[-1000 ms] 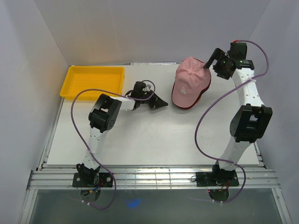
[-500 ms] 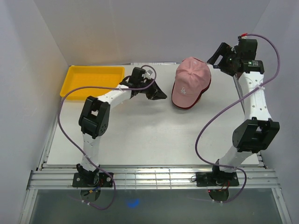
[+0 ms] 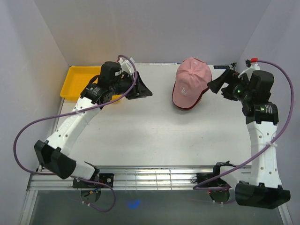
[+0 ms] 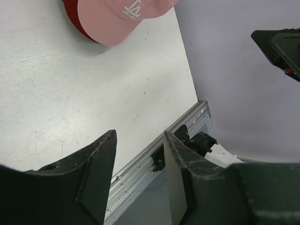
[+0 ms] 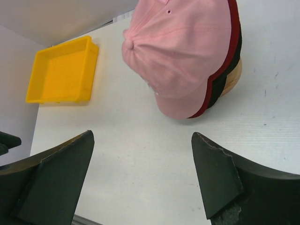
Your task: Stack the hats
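Observation:
The hats are stacked at the table's back right. The pink hat point(image 3: 191, 80) with a white logo is on top, and a dark red hat point(image 3: 186, 107) shows as a rim under it. In the right wrist view, the pink hat point(image 5: 180, 51) covers the dark red hat point(image 5: 228, 51), a black hat edge point(image 5: 224, 83) and the wooden stand point(image 5: 234, 77). My left gripper point(image 3: 144, 90) is open and empty, held above the table left of the stack. My right gripper point(image 3: 214, 85) is open and empty just right of the stack. The left wrist view shows the pink hat point(image 4: 122, 18) far beyond the left gripper point(image 4: 139, 138).
A yellow tray point(image 3: 75, 79) sits at the back left, partly under my left arm; it also shows in the right wrist view point(image 5: 61, 72). White walls close in the table on three sides. A metal rail point(image 3: 154, 178) runs along the near edge.
My left arm has lifted and swung back left toward the tray. My right arm has lifted beside the pink hat and come a little nearer. The stack has not moved.

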You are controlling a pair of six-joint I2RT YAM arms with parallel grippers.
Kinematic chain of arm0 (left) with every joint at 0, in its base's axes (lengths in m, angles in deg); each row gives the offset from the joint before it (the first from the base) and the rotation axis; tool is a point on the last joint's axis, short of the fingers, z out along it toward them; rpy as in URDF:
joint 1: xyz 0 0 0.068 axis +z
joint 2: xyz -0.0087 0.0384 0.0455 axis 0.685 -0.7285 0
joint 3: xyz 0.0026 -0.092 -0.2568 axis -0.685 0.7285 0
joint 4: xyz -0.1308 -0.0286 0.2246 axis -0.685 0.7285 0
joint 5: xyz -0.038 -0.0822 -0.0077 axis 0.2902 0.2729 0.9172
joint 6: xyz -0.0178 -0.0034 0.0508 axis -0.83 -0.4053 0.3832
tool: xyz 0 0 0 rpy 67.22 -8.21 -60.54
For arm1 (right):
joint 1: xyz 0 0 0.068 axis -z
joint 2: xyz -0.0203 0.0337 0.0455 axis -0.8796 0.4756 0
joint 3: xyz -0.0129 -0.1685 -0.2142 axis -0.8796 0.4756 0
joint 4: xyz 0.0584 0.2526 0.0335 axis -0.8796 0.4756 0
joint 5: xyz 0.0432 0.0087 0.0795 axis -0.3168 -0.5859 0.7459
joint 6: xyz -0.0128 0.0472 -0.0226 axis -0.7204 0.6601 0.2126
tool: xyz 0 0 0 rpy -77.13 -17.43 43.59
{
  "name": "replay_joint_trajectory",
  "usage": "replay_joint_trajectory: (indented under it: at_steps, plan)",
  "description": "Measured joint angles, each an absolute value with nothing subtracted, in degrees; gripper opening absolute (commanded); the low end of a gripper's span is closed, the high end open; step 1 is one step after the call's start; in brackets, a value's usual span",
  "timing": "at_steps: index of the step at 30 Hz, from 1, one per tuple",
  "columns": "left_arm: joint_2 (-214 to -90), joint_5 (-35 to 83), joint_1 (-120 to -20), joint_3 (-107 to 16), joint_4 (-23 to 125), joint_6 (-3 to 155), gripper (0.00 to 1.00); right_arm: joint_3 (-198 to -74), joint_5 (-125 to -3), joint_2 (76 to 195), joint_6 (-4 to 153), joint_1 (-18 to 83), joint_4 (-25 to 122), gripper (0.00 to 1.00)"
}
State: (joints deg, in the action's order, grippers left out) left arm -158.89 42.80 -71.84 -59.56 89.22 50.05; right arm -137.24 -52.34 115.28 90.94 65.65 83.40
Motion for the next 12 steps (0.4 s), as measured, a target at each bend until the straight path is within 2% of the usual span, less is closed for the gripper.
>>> replay_joint_trajectory:
  at_steps: [6, 12]
  plan:
    - [-149.05, 38.45, -72.01, -54.00, 93.99, 53.11, 0.62, -126.20, -51.75, 104.59, 90.24, 65.59, 82.48, 0.89]
    - [-142.74, 33.58, -72.01, -51.64, 99.30, 55.14, 0.63, -122.66, -51.95, 102.30, 89.21, 65.59, 82.66, 0.89]
